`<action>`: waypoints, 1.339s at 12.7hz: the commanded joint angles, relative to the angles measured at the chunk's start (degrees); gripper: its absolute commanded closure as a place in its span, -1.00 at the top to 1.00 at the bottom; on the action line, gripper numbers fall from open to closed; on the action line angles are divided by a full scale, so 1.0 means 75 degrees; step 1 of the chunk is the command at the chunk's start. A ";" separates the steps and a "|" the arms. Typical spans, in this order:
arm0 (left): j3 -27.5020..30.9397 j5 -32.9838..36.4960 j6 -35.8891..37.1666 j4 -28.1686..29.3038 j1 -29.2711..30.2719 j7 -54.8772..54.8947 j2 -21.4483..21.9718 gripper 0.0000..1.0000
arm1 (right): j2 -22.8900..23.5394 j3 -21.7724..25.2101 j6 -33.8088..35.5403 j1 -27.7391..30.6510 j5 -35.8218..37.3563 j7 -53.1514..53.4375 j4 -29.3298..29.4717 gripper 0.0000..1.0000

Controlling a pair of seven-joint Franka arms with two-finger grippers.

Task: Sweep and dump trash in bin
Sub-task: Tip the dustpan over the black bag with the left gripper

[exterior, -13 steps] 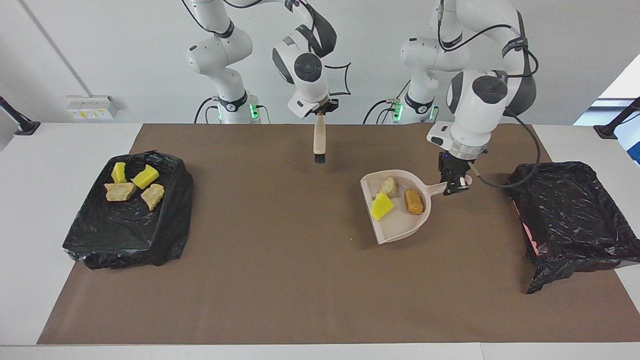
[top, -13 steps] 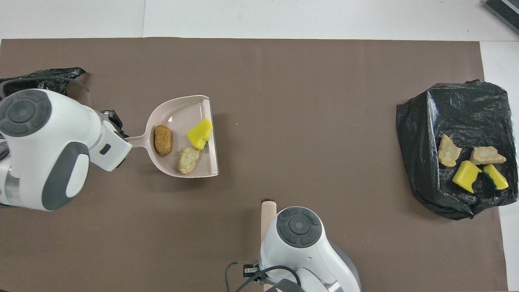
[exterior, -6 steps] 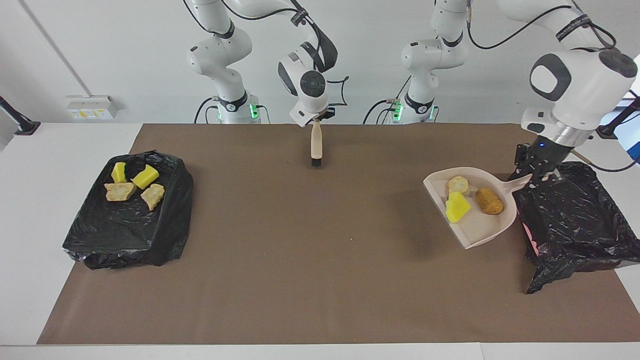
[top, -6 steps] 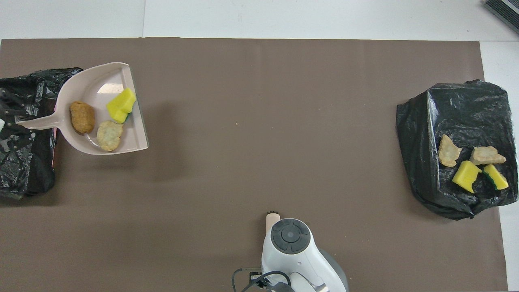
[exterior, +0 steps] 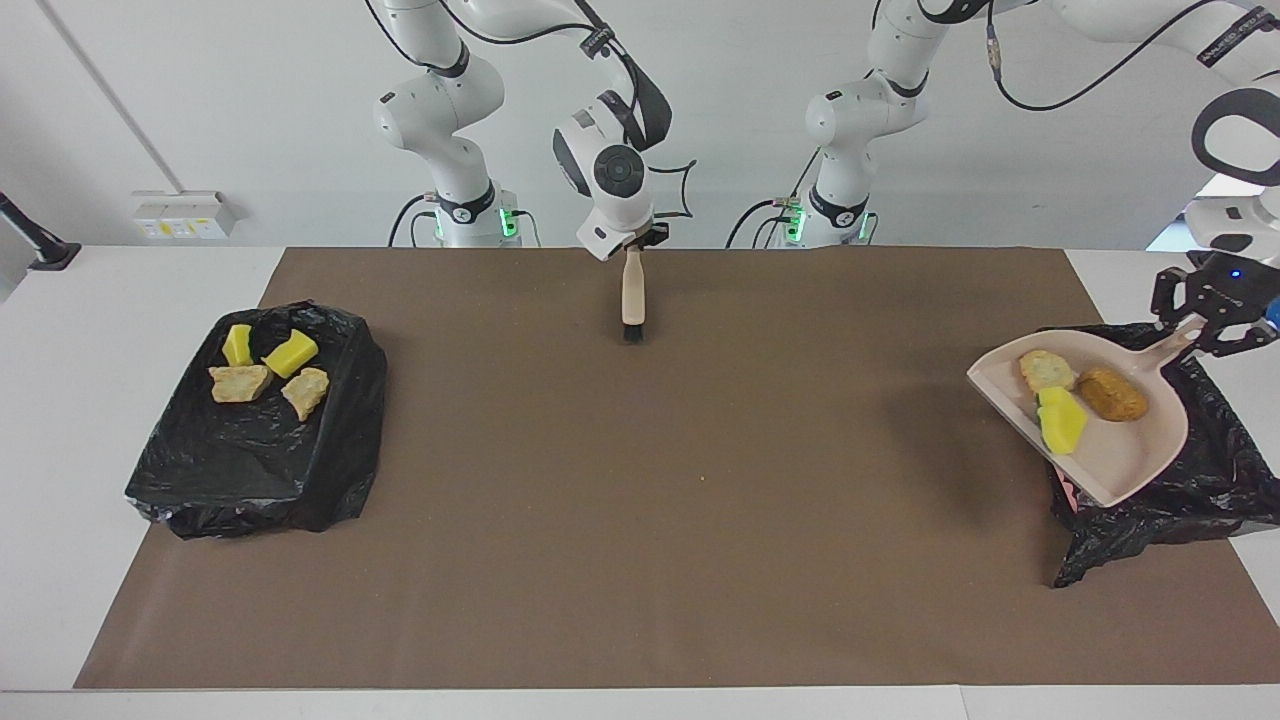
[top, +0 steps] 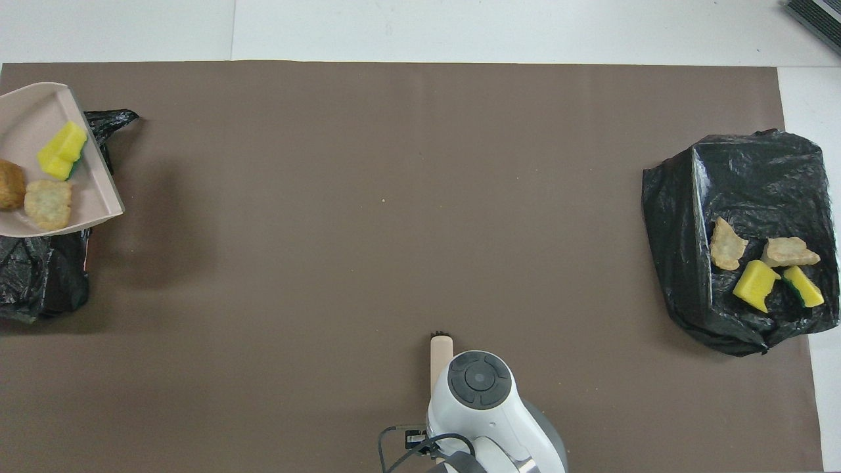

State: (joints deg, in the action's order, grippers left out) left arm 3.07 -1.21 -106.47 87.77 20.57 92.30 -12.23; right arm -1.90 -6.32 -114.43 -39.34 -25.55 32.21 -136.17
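The pale pink plastic dustpan (exterior: 1100,420) has been carried from mid-table to above the black-bagged bin (exterior: 1200,480) at the left arm's end. Three pieces of trash (exterior: 1062,418), one yellow foam chunk and two golden-brown bread-like pieces, lie in it. Its handle is clamped in the left gripper (exterior: 1205,325). A wooden-handled black-bristled brush (exterior: 632,297) is gripped by the right gripper (exterior: 634,243) over the brown mat's (exterior: 640,520) robot-side edge. More trash chunks (exterior: 268,367) rest on a second black bag (exterior: 250,460) at the right arm's end.
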 commanded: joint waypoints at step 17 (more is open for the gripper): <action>-0.0094 0.5832 -0.0944 -0.1600 0.0411 0.1990 -0.1346 -1.00 | 0.0347 0.0034 -0.0234 0.0159 0.0534 -0.0193 0.0600 1.00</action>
State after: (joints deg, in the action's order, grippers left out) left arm 1.54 40.37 -113.15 77.55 24.14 106.62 -21.77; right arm -0.51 -6.24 -115.85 -38.74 -23.91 31.56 -134.38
